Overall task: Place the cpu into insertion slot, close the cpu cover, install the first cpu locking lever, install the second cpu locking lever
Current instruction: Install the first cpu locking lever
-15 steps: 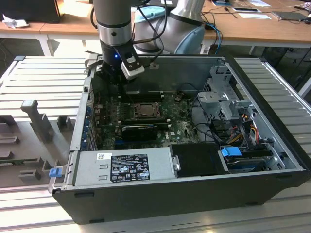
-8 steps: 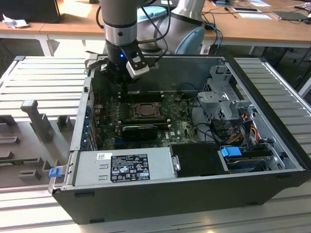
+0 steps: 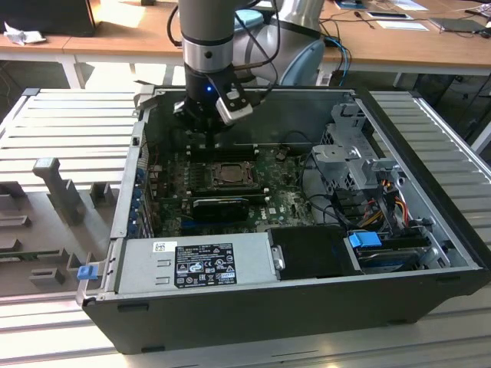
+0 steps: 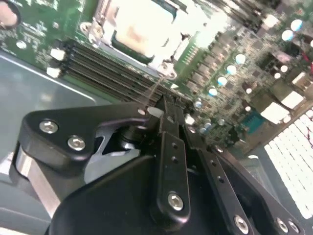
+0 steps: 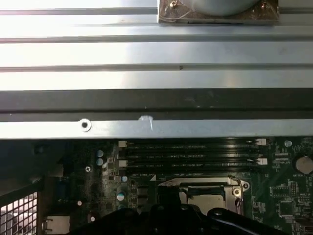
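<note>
The insertion slot [image 3: 229, 175] sits mid-board on the green motherboard [image 3: 285, 201] inside the open case. The pale cpu [image 4: 139, 29] lies in it, with the metal cpu cover [image 4: 165, 62] lying flat around it. In the first wrist view the cover [image 5: 201, 183] frames the cpu [image 5: 208, 200]. My gripper [image 3: 212, 144] hangs just behind the slot, near the case's back wall. Its fingers [image 4: 172, 147] are shut together. A thin locking lever [image 4: 157, 89] runs from the socket's corner to the fingertips; whether it is pinched I cannot tell.
Several black memory slots [image 5: 190, 152] lie between the socket and the case wall [image 5: 156, 128]. A black ribbed card [image 3: 221, 205] sits in front of the socket. A grey power supply [image 3: 196, 264], a drive cage [image 3: 349, 157] and loose cables [image 3: 383, 192] crowd the front and the exterior view's right.
</note>
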Action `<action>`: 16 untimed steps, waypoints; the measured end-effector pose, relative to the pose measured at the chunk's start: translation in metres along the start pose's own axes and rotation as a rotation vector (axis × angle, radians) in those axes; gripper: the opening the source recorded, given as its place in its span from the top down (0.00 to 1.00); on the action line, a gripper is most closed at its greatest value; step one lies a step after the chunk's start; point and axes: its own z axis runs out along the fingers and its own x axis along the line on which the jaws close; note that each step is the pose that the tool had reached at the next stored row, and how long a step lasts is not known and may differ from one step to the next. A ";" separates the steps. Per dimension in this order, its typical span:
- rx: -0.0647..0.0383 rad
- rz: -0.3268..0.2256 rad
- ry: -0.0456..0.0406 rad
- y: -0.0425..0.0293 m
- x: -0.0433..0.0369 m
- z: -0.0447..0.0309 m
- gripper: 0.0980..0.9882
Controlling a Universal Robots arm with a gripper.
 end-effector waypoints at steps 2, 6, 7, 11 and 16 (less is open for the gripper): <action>0.000 0.000 0.0001 0.0000 -0.0061 0.0009 0.99; -0.019 0.000 0.0007 -0.0001 -0.0116 0.0021 0.99; -0.027 0.000 0.0004 -0.0001 -0.0118 0.0031 0.99; -0.027 0.000 -0.0004 -0.0008 -0.0148 0.0106 0.99; -0.027 0.000 -0.0002 -0.0007 -0.0302 0.0176 0.99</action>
